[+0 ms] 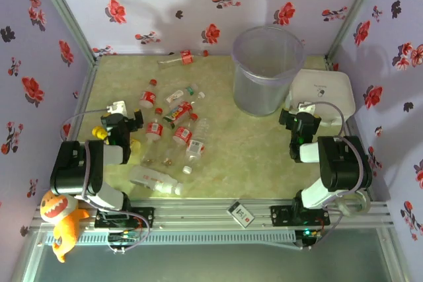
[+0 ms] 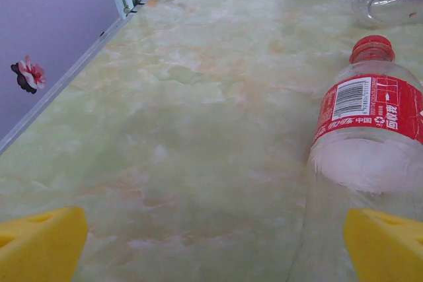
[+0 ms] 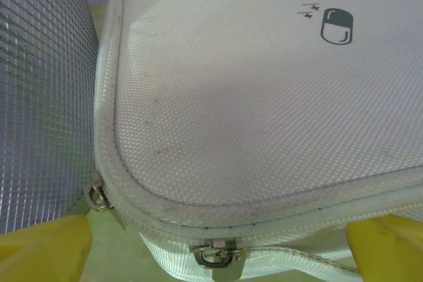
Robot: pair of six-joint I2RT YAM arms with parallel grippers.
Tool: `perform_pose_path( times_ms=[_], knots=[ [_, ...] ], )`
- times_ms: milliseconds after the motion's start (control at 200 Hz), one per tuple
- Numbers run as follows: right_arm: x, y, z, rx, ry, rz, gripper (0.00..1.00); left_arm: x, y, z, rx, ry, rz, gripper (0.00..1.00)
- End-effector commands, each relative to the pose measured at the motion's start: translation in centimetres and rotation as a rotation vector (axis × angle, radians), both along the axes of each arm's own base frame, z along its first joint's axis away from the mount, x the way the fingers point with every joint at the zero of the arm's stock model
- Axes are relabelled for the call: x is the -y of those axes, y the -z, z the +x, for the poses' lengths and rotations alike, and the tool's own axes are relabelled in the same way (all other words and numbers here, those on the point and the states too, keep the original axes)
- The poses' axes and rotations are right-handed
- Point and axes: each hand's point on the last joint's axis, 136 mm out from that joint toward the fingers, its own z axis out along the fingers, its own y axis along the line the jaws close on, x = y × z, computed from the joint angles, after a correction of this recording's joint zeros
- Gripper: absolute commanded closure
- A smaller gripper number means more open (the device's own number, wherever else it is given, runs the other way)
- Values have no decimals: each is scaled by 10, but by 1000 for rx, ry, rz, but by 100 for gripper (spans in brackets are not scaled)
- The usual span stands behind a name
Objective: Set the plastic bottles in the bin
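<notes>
place: robot test booth | evidence: floral-papered panels (image 1: 198, 4), aluminium rail (image 1: 198, 214), green marbled tabletop (image 1: 244, 143)

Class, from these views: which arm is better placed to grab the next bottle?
Left. The open left gripper has a red-labelled bottle just beside it; the right gripper sits at the white medicine bag by the bin.

Bin (image 1: 268, 70) stands on the table (image 1: 264, 143), toward its far side. Medicine bag (image 1: 322, 90) lies just right of the bin. Plastic bottles (image 1: 173, 130) lie scattered left of the bin and nearer, well apart from it. Lone bottle (image 1: 177, 59) lies left of the bin by the far wall. Small packet (image 1: 242, 212) lies well nearer than the bin, on the front rail.
</notes>
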Motion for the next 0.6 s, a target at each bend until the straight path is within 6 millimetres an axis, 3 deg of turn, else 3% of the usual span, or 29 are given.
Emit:
perform_pose_path(
  times_ms=[0, 595],
  knots=[
    [-4, -10, 7, 30, -21, 25, 1, 3, -7, 6, 21, 15, 14, 0],
    [-4, -9, 7, 29, -21, 25, 1, 4, -7, 7, 19, 21, 12, 0]
  ],
)
